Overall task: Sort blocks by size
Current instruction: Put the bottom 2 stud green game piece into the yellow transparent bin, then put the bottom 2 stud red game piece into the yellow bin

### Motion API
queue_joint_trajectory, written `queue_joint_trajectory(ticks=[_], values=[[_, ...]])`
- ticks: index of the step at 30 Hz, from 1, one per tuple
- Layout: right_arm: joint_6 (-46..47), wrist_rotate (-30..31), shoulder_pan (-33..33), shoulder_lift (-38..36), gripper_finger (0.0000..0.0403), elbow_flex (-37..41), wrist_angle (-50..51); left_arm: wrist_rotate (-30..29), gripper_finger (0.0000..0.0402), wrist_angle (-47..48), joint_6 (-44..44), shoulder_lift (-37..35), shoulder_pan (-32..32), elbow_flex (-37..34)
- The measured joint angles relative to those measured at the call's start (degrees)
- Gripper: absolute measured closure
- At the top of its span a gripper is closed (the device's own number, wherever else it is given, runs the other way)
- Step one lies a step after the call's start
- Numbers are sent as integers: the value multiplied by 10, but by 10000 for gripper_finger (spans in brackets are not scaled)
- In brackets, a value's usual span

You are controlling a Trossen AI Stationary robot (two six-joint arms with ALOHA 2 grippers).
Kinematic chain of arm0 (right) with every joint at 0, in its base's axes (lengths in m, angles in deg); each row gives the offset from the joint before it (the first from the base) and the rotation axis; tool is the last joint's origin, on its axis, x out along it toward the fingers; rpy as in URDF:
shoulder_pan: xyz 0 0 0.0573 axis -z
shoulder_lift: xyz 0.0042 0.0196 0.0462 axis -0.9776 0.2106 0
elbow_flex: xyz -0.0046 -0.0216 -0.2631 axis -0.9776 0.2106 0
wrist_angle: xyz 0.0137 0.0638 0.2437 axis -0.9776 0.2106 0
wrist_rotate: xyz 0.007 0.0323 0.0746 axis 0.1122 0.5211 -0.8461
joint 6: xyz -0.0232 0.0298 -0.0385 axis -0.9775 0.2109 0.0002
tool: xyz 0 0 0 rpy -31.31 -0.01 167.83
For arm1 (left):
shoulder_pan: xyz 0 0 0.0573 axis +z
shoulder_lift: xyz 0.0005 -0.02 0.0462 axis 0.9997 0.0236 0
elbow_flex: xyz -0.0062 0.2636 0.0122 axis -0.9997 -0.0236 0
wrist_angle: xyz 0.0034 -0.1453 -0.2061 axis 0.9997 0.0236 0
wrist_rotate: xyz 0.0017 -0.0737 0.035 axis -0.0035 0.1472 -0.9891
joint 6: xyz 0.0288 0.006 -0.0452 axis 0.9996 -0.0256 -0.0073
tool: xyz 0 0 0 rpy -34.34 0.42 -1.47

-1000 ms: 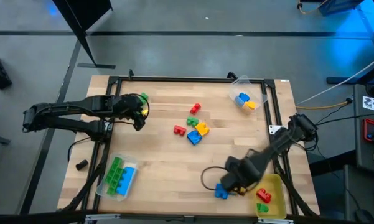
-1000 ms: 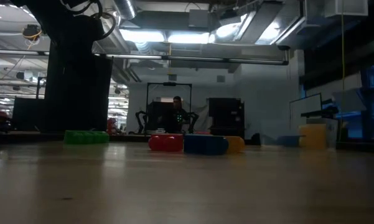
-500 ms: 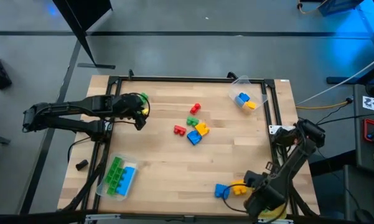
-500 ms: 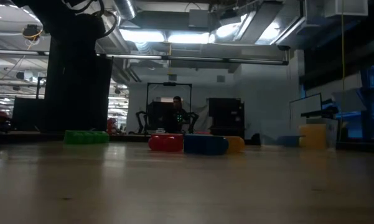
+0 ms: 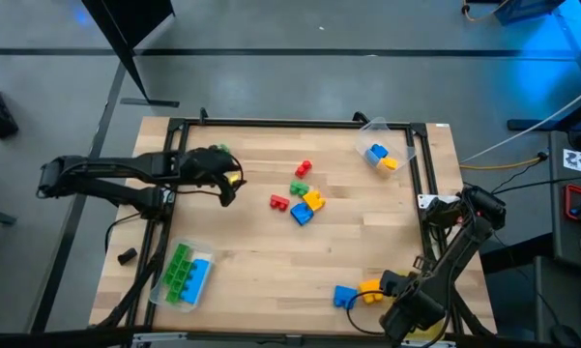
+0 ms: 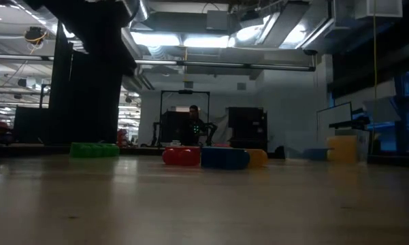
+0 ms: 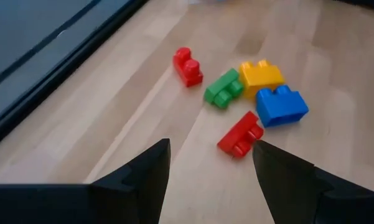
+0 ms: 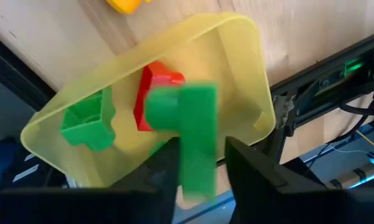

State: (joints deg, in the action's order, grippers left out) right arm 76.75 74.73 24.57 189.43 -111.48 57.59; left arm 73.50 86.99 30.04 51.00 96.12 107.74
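Observation:
Five loose blocks lie at the table's middle: two red [image 7: 188,65] [image 7: 239,134], a green [image 7: 224,88], a yellow [image 7: 261,73] and a blue [image 7: 283,107]. My left gripper [image 5: 228,186] is open and empty to their left. My right gripper [image 5: 406,314] hangs open over the yellow tray [image 8: 236,68] at the near right corner. A blurred green block [image 8: 190,137] shows between its fingers, above a green block [image 8: 87,118] and a red block [image 8: 152,93] in the tray. A blue block [image 5: 344,296] and a yellow block [image 5: 370,292] lie beside the tray.
A clear tray [image 5: 179,290] with long green and blue blocks stands near the front left. Another clear tray [image 5: 372,126] with a blue and a yellow block stands at the far right. A dark frame runs round the table's edges.
My right gripper has gone from beside the blue block toward the near right corner and has stopped over the yellow tray. My left gripper has moved a little toward the table's right, toward the loose blocks.

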Motion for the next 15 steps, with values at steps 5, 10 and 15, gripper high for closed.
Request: queue_joint_trajectory(ticks=[5,10,15], values=[[0,0,0,0,214,0,0,0,188,-11,38,40,-17,0],[0,-5,4,0,186,0,1,3,188,-67,75,93,-32,0],[0,-19,27,-1,183,-1,5,49,188,-168,140,159,-35,0]])
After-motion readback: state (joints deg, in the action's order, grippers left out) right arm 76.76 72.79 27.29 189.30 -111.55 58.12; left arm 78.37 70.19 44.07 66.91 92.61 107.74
